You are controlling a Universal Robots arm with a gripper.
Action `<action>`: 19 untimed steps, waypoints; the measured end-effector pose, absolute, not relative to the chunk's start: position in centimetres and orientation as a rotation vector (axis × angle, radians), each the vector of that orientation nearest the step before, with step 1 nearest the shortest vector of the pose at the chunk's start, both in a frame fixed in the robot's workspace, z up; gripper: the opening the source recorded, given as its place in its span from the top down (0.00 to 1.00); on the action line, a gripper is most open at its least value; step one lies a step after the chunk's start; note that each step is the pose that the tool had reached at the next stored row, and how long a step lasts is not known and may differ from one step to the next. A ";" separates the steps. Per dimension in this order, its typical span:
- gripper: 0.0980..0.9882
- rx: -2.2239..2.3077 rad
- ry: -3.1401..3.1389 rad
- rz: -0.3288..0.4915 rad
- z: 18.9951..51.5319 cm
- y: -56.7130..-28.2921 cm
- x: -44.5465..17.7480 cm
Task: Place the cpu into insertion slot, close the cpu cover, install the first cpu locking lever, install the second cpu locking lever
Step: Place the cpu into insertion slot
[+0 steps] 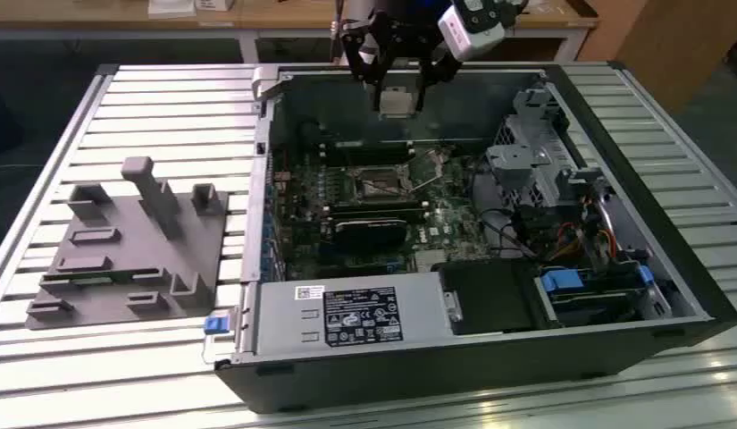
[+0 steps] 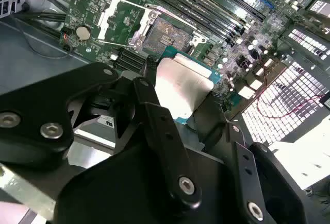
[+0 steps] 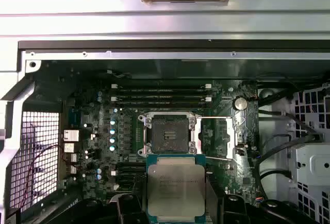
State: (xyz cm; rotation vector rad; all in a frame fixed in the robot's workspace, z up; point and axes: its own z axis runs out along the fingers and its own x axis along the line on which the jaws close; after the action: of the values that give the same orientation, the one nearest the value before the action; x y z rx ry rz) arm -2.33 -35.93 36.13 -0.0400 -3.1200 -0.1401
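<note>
My gripper [image 1: 398, 89] hangs over the far side of the open computer case [image 1: 464, 357], shut on the cpu [image 1: 397, 101], a small square chip with a dull silver top. In both wrist views the cpu [image 3: 175, 185] [image 2: 180, 85] sits between the black fingers [image 3: 128, 208]. The insertion slot [image 3: 167, 131] [image 2: 165, 33] [image 1: 374, 183] lies bare on the green motherboard below, well apart from the chip. The cpu cover [image 3: 229, 136] [image 2: 116, 18], a thin silvery frame, is swung open beside the slot. A thin wire lever [image 3: 219, 158] stands loose beside it.
A black card [image 1: 368, 234] and memory slots [image 3: 160, 98] flank the slot. A power supply [image 1: 344, 313] sits at the case's near side; a drive cage [image 1: 541, 161] with cables is at the exterior view's right. A grey fixture [image 1: 129, 241] rests on the slatted table [image 1: 58, 357].
</note>
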 end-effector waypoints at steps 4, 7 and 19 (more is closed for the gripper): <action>0.51 -0.040 -3.120 -0.140 36.1 -35.9 -2.3; 0.51 -0.040 -3.120 -0.140 36.1 -35.9 -2.3; 0.51 -0.040 -3.120 -0.140 35.6 -35.9 -2.3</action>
State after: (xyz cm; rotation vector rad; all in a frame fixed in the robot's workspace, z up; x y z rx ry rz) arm -2.33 -35.93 35.56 -0.0400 -3.1200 -0.1400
